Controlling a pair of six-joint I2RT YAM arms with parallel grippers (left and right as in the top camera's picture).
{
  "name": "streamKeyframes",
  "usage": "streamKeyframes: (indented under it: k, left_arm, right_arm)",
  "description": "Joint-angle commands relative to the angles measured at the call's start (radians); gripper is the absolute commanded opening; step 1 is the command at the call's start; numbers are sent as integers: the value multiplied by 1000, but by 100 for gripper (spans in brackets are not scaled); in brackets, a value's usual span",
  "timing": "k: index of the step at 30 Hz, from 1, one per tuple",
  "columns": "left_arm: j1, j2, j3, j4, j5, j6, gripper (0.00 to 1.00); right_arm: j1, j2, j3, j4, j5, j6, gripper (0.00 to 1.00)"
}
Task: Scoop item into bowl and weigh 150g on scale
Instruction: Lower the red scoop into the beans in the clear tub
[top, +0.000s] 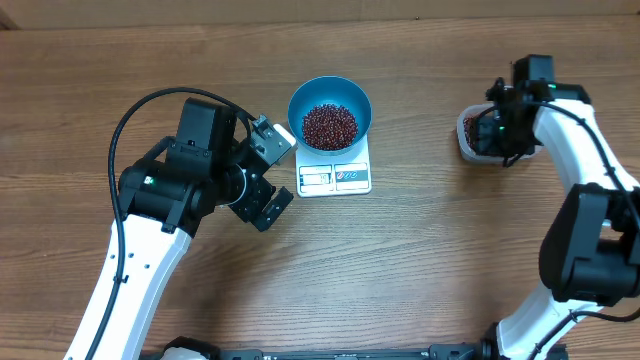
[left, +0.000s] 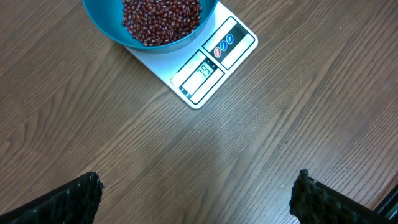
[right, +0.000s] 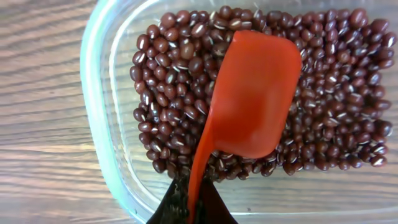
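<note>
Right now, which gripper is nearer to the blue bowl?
Left. The left gripper is open just left of the bowl; the right gripper is far to its right, shut on the red scoop in the clear tub.

A robotics lab bench, not a kitchen: on a wood-grain table (top: 420, 280) the white-and-black left arm (top: 130, 270) rises from seven o'clock and the right arm (top: 590, 150) from five o'clock, a digital scale (top: 335, 178) mid-table.
</note>
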Motion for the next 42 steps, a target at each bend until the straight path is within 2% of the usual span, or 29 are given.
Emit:
streamKeyframes:
  k: [1, 8, 16, 24, 31, 42]
  left_arm:
    - [4, 5, -2, 0, 7, 12, 100]
    - [4, 5, -2, 0, 7, 12, 100]
    - [4, 5, -2, 0, 8, 12, 100]
    - [4, 5, -2, 0, 7, 12, 100]
    - [4, 5, -2, 0, 7, 12, 100]
    - [4, 5, -2, 0, 7, 12, 100]
  right_arm:
    - [-69, 22, 8, -10, -271, 6, 4]
    - [-192, 23, -2, -13, -475, 6, 4]
    - [-224, 26, -52, 13, -486, 8, 4]
    - [-232, 60, -52, 61, -488, 153, 4]
    - [-239, 64, -52, 51, -496, 158, 4]
    - [-376, 64, -52, 43, -740, 118, 3]
